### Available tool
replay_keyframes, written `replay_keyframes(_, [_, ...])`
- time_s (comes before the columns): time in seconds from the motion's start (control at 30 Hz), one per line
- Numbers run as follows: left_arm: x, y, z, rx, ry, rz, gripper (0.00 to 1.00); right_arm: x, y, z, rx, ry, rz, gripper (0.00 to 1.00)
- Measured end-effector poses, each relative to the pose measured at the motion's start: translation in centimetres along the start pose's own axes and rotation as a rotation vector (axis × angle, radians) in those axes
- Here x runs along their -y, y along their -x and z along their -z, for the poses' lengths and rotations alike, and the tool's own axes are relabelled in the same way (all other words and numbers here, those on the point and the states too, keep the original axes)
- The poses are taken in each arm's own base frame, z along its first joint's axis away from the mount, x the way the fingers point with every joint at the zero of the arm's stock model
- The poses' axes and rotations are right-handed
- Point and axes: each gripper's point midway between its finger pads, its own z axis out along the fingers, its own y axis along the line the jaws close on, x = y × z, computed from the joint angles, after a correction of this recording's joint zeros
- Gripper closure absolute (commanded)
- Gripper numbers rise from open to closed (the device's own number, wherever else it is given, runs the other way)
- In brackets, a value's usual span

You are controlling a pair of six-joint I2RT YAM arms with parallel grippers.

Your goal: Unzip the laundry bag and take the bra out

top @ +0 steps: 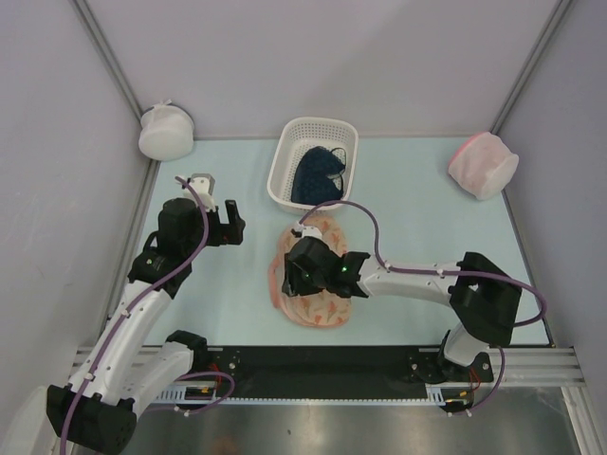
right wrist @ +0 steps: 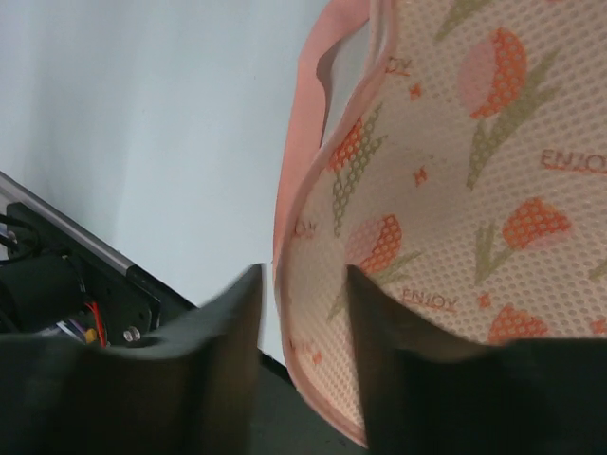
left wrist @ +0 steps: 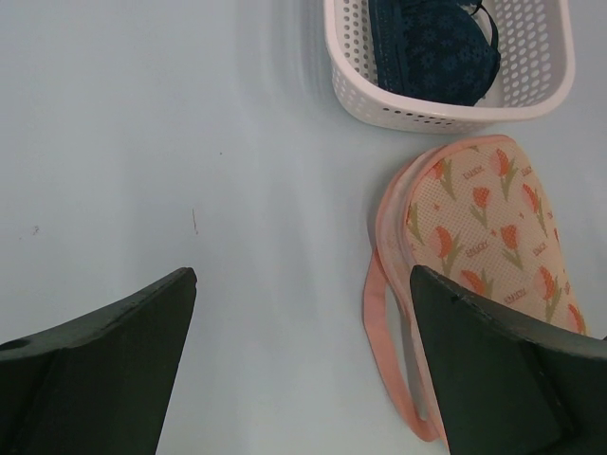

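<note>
Right pincer [right wrist: 302, 284], seen by its own wrist camera, has its fingers a little apart, and the pink edging of the laundry bag [right wrist: 455, 190] runs through the narrow gap between them. Whether either pad touches the fabric cannot be told. The bag's beige mesh with its orange-red and green print fills the right of this view. The pale tabletop [right wrist: 142, 114] and a dark rail [right wrist: 57, 275] lie to the left.

Seen from the left wrist, the left pincer [left wrist: 303, 313] stands wide open over bare tabletop, holding nothing. The laundry bag lies flat just beyond its right finger, and a pink band loops out from the bag's left edge. Behind the bag stands the white basket [left wrist: 446, 114], and the dark navy bra [left wrist: 432, 52] lies inside it.

From above, the bag rests on the tabletop just in front of the basket, with the right arm's wrist over it. The left arm hangs well apart to the left. A round white mesh pouch [top: 165, 131] sits in the far left corner and a round pink-and-white mesh pouch [top: 484, 163] in the far right.
</note>
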Motion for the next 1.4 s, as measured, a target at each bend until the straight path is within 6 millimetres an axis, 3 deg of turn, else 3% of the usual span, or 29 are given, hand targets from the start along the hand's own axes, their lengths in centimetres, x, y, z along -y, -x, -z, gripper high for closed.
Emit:
replay_keyframes(0.03, [0.0, 0.0, 0.0, 0.0, 0.0, 0.0, 0.0, 0.0, 0.0, 0.0, -0.001, 0.001, 0.006, 0.27])
replay_keyframes(0.13, [0.0, 0.0, 0.0, 0.0, 0.0, 0.0, 0.0, -0.3, -0.1, 0.1, -0.002, 0.007, 0.024, 0.15])
replay_keyframes(0.33, [0.0, 0.0, 0.0, 0.0, 0.0, 0.0, 0.0, -0.2, 0.4, 1.1, 0.021, 0.0, 0.053, 0.09])
replay_keyframes(0.53, [-0.1, 0.0, 0.0, 0.0, 0.005, 0.0, 0.0, 0.4, 3.1, 3.7, 0.114, -0.011, 0.082, 0.08])
replay_keyframes(0.63, [-0.2, 0.0, 0.0, 0.002, 0.011, 0.0, 0.0, 3.1, 4.7, 4.8, 0.162, -0.053, 0.07, 0.08])
replay_keyframes(0.8, [-0.7, 0.1, 0.0, 0.007, 0.041, 0.002, 0.0, 11.1, 7.0, 7.0, 0.235, -0.203, 0.006, 0.08])
replay_keyframes(0.97, [-1.7, 0.3, 0.3, 0.023, 0.1, 0.025, 0.0, 17.3, 8.8, 11.4, 0.336, -0.314, -0.064, 0.07])
replay_keyframes(1.17, [-2.5, 0.8, 1.8, 0.093, 0.14, 0.074, 0.0, 20.4, 10.8, 18.2, 0.504, -0.374, -0.127, 0.07])
replay_keyframes(1.4, [-2.7, 1.3, 2.6, 0.142, 0.142, 0.089, 0.0, 21.0, 10.8, 22.8, 0.579, -0.42, -0.126, 0.06])
